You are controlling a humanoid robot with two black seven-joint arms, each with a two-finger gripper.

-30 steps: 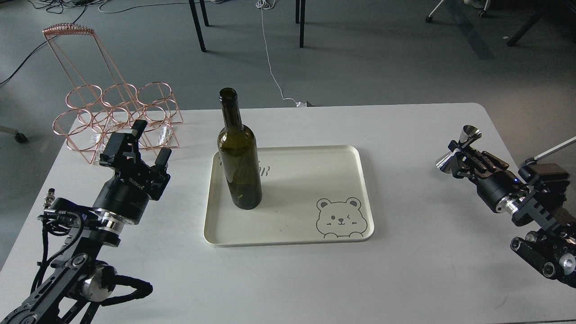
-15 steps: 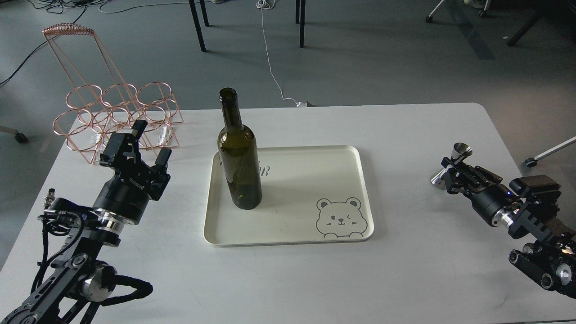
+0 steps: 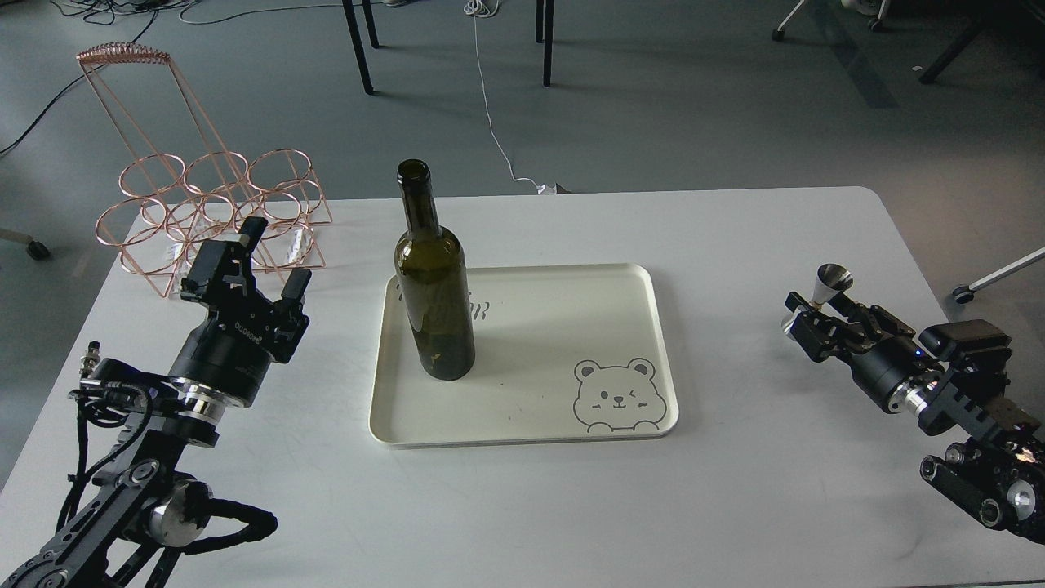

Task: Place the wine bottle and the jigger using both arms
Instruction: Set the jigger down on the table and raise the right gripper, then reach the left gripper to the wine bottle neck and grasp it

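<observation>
The wine bottle, dark olive glass, stands upright on the left part of the cream tray. My left gripper is open and empty, above the table left of the tray and apart from the bottle. The jigger, small and shiny, leans at the right side of the table with its lower end down at the tabletop. My right gripper is opening around its waist, and the jigger's lower cone is mostly hidden by the fingers.
A copper wire bottle rack stands at the table's back left, just behind my left gripper. The tray has a bear drawing at its front right. The white table ends close to the right of my right arm.
My right gripper has come down and slightly toward me with the jigger, from raised above the table to tabletop level. The left arm and the bottle have not moved.
</observation>
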